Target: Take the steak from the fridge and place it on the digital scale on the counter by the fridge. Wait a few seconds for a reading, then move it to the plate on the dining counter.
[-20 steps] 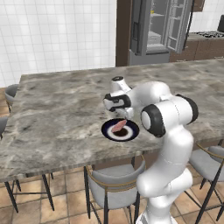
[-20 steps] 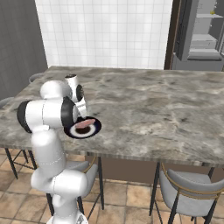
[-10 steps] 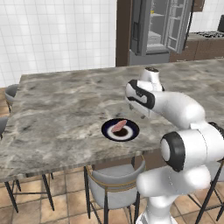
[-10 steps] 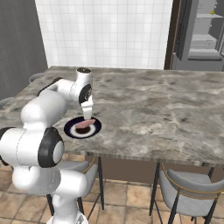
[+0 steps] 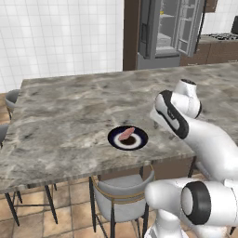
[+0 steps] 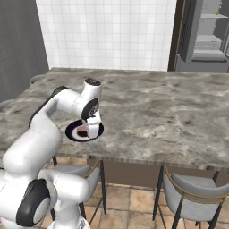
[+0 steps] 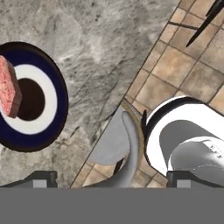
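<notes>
- And there it is, the steak [image 5: 125, 134] lying across the plate [image 5: 139, 142], pink slab tilted over the dark centre, one end up on the white ring
- The plate sits near the front edge of the bench [image 5: 69, 116], just in from the overhang, with a stool [image 5: 122, 195] tucked below it
- The tool [image 6: 93, 128] is off the meat now, jaws spread wide with nothing between them; in the right base view it hangs just beside the plate, on the near side, hiding part of it
- From the hand view the plate [image 7: 48, 98] is off to one side, the steak [image 7: 9, 92] standing clear of both tips (no contact there at all), and the floor tiles and stool seat show past the bench edge
- Back at the wall the fridge [image 5: 169, 30] stands with its door swung open, shelves showing
- My read: the delivery is done, this is the retreat
- Doing it well means lifting straight away from the plate before swinging, jaws kept wide so neither tip clips the raised end of the steak
- The plate is light and close to the edge, so any sideways brush on its rim could nudge it toward the drop
- Elbow is low out in front of the bench too, worth minding
</notes>
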Available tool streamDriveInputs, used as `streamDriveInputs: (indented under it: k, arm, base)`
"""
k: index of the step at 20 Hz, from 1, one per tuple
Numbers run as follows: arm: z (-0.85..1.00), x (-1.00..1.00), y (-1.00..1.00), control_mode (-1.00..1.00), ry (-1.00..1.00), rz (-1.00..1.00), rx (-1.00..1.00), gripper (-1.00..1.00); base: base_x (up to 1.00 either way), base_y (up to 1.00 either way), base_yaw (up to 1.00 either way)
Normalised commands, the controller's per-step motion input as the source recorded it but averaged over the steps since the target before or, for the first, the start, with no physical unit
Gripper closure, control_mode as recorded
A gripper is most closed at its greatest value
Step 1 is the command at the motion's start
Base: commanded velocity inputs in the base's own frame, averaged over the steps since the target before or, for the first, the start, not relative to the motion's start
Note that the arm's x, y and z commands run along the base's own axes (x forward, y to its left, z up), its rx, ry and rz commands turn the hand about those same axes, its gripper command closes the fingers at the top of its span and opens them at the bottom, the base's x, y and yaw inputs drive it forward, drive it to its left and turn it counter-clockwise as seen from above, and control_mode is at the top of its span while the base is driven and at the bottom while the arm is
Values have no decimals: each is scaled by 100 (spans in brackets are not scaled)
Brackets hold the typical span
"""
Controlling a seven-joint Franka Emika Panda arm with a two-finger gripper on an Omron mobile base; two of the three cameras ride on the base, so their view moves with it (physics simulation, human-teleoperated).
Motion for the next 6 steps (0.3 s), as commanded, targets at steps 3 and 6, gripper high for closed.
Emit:
streamDriveInputs:
  k: [3, 6]
  arm:
    - [0, -100, -12, -100, -3, 21, -8, -100]
    - [0, -97, 0, -100, 0, 22, -15, -100]
  base:
    - [0, 0, 0]
    - [0, 0, 0]
